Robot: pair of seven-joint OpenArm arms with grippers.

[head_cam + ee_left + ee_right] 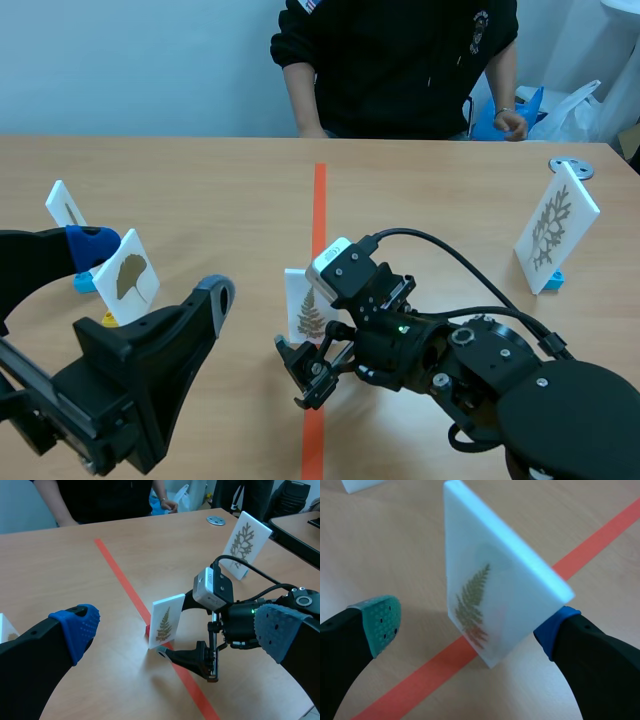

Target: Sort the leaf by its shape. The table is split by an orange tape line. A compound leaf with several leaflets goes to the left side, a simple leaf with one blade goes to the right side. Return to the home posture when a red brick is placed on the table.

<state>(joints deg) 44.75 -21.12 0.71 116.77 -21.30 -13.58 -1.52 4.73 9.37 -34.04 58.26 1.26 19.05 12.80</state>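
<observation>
**Closing on the fern card at the tape line**

The fern card (490,595) stands upright on the orange tape line (319,200), near the middle of the worktop (220,190). Its leaf has many small leaflets, so it probably belongs on the left side. The right gripper (470,630) is spread wide, with one finger on each side of the card. The green pad (380,622) is clearly apart from the printed face, and the blue pad (555,630) sits just at the card's back edge.

To do this step well, the gripper should centre on the card first, so that both pads meet the flat faces together. It should pinch low and square, lift straight up, then carry the card left. There it must stay clear of the fan-leaf card (128,278) and the small card (66,205) behind it. The left gripper (180,630) hangs spread at the near left, holding nothing.

Hard to judge:
- whether the blue pad already touches the card;
- the card's foot, where a small red piece (148,628) peeks out, likely a stand;
- the leaf on the small far-left card.

A lobed-leaf card (556,228) stands far right.
</observation>
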